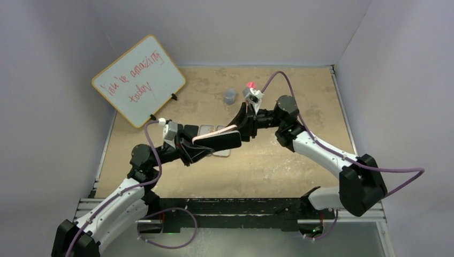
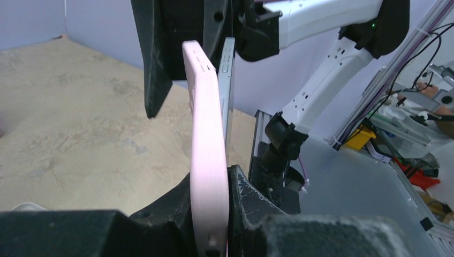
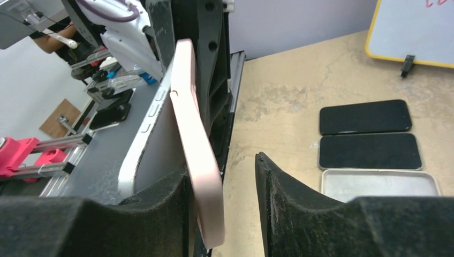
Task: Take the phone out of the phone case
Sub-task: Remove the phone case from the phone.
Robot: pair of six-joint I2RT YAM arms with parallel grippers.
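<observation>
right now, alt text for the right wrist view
A pink case bows away from a silver phone inside the open right end effector; the left end effector holds the far end. Two dark phones lie on the table.

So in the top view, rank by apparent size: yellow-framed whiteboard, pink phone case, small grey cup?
1. The yellow-framed whiteboard.
2-3. Unsure: pink phone case shows edge-on, a long thin strip; small grey cup is shorter but wider.
</observation>
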